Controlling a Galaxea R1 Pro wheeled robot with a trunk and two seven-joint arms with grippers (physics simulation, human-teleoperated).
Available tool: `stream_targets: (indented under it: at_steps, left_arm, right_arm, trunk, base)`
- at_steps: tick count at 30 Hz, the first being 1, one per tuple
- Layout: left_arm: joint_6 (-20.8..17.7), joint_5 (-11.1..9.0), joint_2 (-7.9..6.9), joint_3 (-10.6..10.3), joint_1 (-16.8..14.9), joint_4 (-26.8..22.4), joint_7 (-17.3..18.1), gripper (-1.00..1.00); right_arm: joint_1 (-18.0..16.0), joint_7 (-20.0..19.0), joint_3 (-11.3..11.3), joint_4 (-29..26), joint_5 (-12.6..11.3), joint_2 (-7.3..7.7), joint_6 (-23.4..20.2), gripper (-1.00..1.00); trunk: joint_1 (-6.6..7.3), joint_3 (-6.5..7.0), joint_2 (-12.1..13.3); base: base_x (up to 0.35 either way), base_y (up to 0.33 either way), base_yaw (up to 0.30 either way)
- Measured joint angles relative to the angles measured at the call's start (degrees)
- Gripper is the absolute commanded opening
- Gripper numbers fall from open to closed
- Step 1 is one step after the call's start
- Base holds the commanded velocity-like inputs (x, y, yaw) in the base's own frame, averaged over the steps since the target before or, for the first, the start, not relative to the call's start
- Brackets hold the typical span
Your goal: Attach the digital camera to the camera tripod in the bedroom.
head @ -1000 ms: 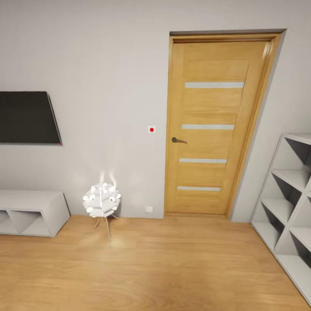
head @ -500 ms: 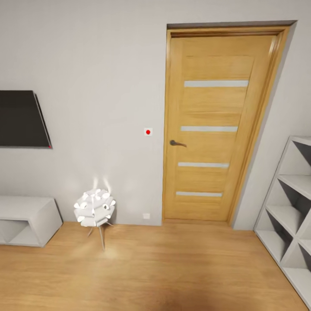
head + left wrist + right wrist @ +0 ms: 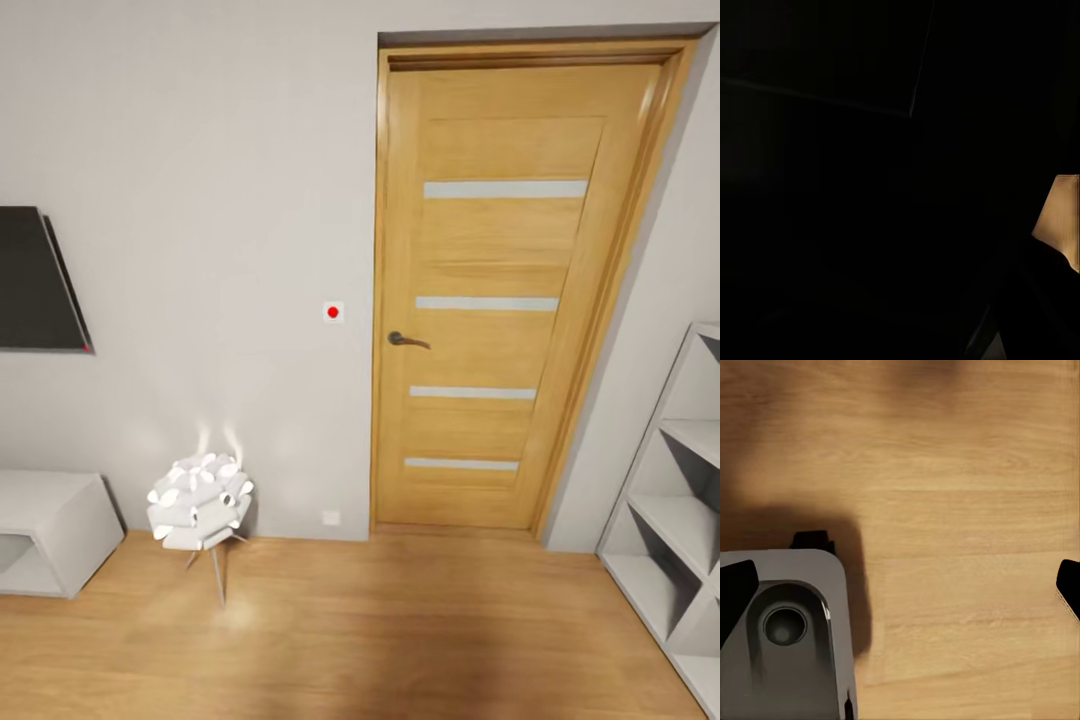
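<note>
From the head view a closed wooden door (image 3: 500,290) with four pale horizontal strips stands at about 1 o'clock, its dark lever handle (image 3: 408,340) on its left edge. A small white wall plate with a red dot (image 3: 333,312) sits just beside the frame. At 9 o'clock a dark wall-mounted screen (image 3: 35,280) is cut by the edge; under it, at 8 o'clock, is a low white cabinet (image 3: 50,530). A white spiky-shaded floor lamp (image 3: 200,497) stands near the wall at 7 o'clock. White shelving (image 3: 680,510) occupies 4 o'clock.

The right wrist view looks straight down at the wood floor (image 3: 960,472): the right gripper (image 3: 904,585) hangs over it, dark fingertips (image 3: 735,589) well apart at opposite edges, nothing between them, above a grey part of the robot's base (image 3: 787,645).

The left wrist view is almost wholly dark; the left jaws' state cannot be told.
</note>
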State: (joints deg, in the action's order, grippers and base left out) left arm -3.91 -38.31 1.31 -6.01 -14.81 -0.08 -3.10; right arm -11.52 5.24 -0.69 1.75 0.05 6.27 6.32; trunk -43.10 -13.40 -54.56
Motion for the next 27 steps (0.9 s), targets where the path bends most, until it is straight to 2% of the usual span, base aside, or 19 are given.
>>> stream_targets:
  at_steps: [7, 27]
  left_arm:
    - [0.0, 0.0, -0.01, 0.0, 0.0, 0.0, 0.0, -1.00]
    - [0.1, -0.1, -0.01, 0.0, 0.0, 0.0, 0.0, -1.00]
  right_arm:
    - [0.0, 0.1, 0.0, 0.0, 0.0, -0.12, 0.0, 1.00]
    - [0.0, 0.2, 0.1, 0.0, 0.0, 0.01, 0.0, 1.00]
  trunk:
    - [0.00, 0.04, 0.0]
    - [0.00, 0.28, 0.0]
  base:
    - [0.313, -0.090, 0.111]
    - [0.313, -0.090, 0.255]
